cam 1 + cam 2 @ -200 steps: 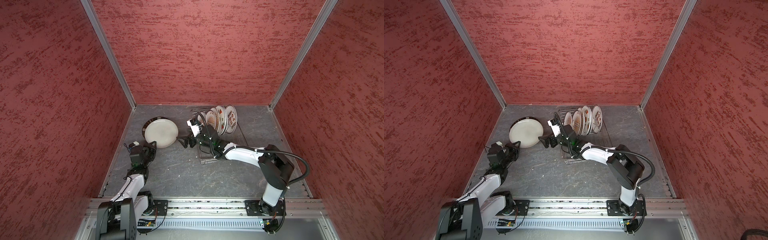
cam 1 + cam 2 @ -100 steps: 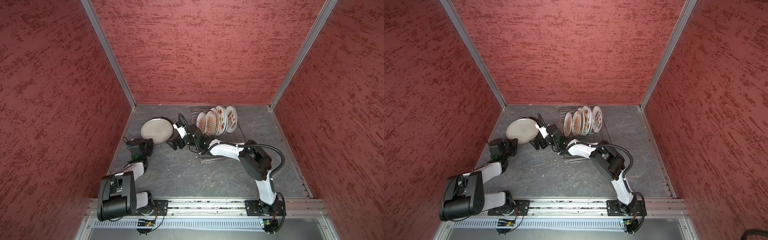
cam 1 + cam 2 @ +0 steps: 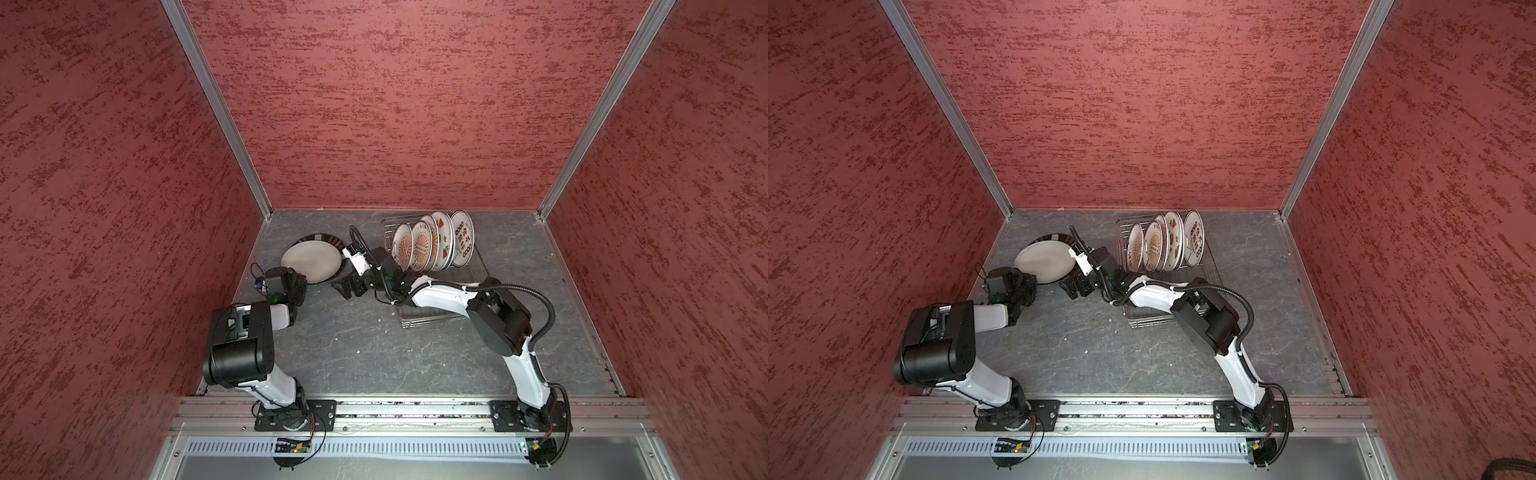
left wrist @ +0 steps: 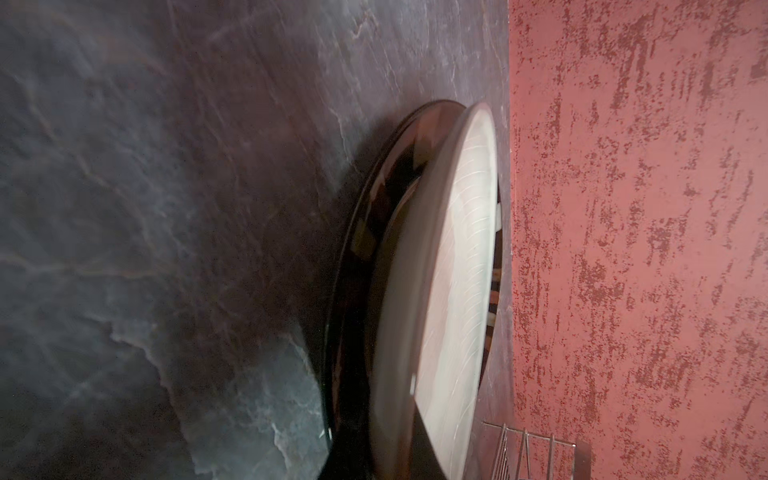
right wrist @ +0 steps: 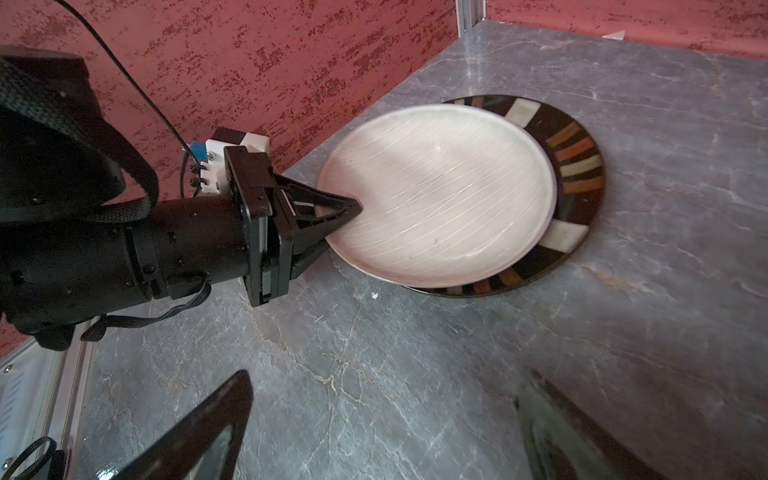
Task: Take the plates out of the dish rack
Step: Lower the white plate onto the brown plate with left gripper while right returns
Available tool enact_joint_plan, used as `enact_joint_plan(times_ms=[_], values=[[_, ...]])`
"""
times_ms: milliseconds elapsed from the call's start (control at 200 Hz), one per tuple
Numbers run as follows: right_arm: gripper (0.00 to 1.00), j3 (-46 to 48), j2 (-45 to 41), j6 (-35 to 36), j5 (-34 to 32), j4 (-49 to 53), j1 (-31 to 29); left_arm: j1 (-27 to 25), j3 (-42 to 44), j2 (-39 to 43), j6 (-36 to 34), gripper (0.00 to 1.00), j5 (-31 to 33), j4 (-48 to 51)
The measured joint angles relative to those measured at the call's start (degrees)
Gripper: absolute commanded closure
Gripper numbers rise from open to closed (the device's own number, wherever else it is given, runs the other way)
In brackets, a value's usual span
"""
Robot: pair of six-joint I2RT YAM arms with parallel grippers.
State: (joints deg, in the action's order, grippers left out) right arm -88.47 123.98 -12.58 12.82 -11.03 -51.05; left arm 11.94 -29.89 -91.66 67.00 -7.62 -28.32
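Rim of pale plate (image 5: 436, 195) clenched in left tool (image 5: 354, 208), striped plate (image 5: 577, 166) beneath; right tool (image 3: 344, 289) released, empty, near dish rack (image 3: 428, 321).

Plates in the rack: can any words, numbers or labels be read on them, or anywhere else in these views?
Rightmost plate in the dish rack: character-like marks, too small to read.
Sunburst plate: dark band across the middle, perhaps lettering, too small to read.
Elsewhere: nothing legible in any view.
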Motion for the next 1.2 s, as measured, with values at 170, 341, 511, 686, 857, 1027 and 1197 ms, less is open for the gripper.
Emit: enact_joint_plan(times_ms=[170, 341, 511, 686, 857, 1027, 1197], values=[[0.01, 0.0, 0.0, 0.0, -0.17, 0.13, 0.0, -0.26, -2.58, -0.68, 0.0, 1.0, 0.46, 1.88], [0.01, 0.02, 0.0, 0.0, -0.31, 0.15, 0.0, -0.83, -4.55, -1.49, 0.04, 0.95, 0.79, 3.21], [0.01, 0.02, 0.0, 0.02, -0.66, 0.15, 0.0, -0.72, -4.74, -2.43, 0.46, 0.89, 0.9, 3.85], [0.01, 0.59, 0.0, 0.04, -0.7, -0.24, 0.0, -0.7, -5.55, -2.86, 0.48, 0.8, 0.96, 3.91], [0.01, 1.11, 0.0, 0.04, -1.03, -0.24, 0.0, -0.7, -6.01, -2.97, 1.05, 0.71, 1.79, 4.0], [0.01, 1.11, 0.0, 0.2, -1.14, -0.24, 0.0, -0.7, -6.58, -3.39, 1.44, 0.63, 2.34, 4.94], [0.01, 1.22, 0.0, 0.22, -1.14, -0.22, 0.0, -0.79, -6.93, -3.32, 1.4, 0.53, 4.48, 6.47]])
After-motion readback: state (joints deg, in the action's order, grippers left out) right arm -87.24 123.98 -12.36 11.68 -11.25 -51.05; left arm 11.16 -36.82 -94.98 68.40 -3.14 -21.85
